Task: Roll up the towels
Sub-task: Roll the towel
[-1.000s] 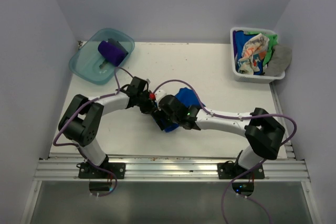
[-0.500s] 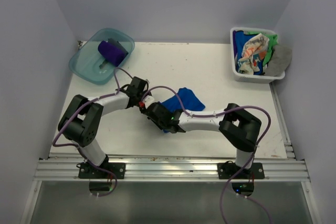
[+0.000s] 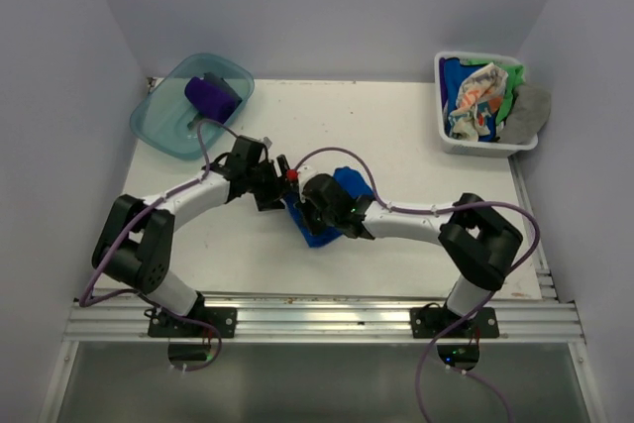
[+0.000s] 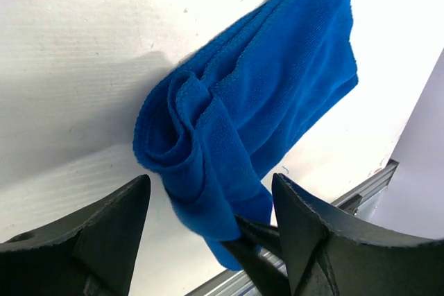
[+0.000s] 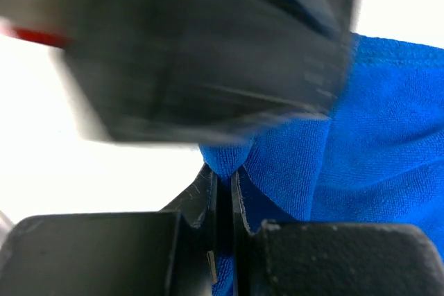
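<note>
The right fingers (image 5: 202, 202) pinch the blue towel (image 4: 277, 95); the left fingers (image 4: 104, 233) stand spread beside it.

A flat white rectangular worktop (image 3: 416, 146) stood boxed in by plain pale lavender-grey walls (image 3: 327, 7) along its far, left and right edges. A ribbed aluminium rail (image 3: 317, 322) ran the length of its near edge, with a dull grey glossy panel (image 3: 317, 383) below it. Light fell evenly, casting only soft shadows.
</note>
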